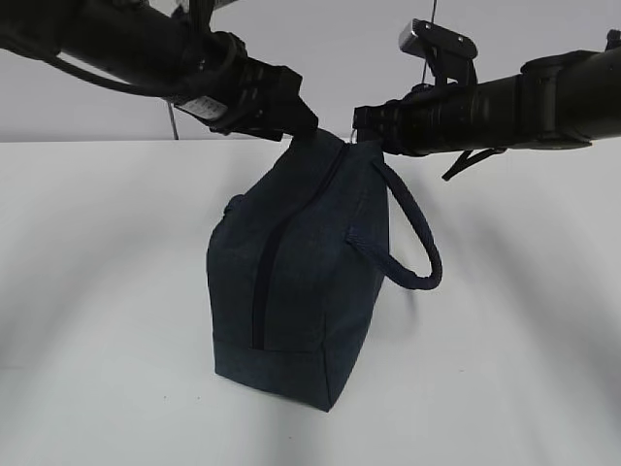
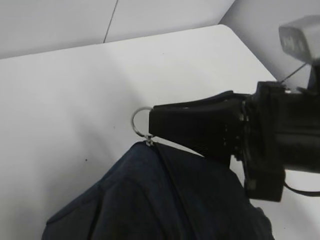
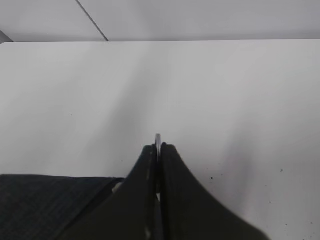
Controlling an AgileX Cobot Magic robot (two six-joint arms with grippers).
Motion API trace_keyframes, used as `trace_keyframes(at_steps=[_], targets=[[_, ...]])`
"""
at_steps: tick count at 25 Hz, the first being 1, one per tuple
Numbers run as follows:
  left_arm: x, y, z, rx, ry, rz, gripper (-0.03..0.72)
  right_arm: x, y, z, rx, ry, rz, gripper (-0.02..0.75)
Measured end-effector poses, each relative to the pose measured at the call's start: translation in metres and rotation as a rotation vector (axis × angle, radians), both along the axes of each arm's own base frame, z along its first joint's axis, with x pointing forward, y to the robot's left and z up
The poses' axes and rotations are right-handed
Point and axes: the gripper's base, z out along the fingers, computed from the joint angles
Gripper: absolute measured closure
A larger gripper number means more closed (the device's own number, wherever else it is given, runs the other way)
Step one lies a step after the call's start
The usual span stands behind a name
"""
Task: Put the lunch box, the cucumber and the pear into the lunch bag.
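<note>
The dark navy lunch bag (image 1: 291, 291) stands on end on the white table, its zip (image 1: 260, 291) running down the near face. My right gripper (image 1: 361, 124) is at the bag's top from the right, shut on the metal ring pull (image 2: 137, 120), whose edge shows between the fingertips (image 3: 158, 139). My left gripper (image 1: 306, 124) meets the bag's top corner from the left. Its fingers are buried under navy fabric (image 2: 175, 200), and it is still closing. The lunch box, the cucumber and the pear are out of view.
One looped handle (image 1: 417, 243) hangs off the bag's right side. White table (image 1: 107, 291) spreads around the bag, with its far edge and a pale wall (image 3: 200, 20) behind. Both black arms reach in to the bag's top from opposite sides.
</note>
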Motion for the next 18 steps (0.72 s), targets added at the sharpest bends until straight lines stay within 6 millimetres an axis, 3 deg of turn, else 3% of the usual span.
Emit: trace_keyframes(at_steps=[3,5,10,18], targets=[[0.001,-0.008,-0.010,0.019,0.029,-0.003,0.349,0.000,0.000,0.000,0.000,0.000,0.000,0.732],[0.002,-0.011,-0.016,0.041,0.048,-0.001,0.390,0.000,0.000,0.000,0.000,0.000,0.000,0.732],[0.005,-0.012,-0.020,0.060,0.052,0.002,0.643,0.000,0.000,0.000,0.003,0.002,-0.002,0.732],[0.010,-0.012,-0.002,0.081,-0.021,-0.018,0.666,0.002,-0.004,0.001,0.011,0.011,-0.033,0.732]])
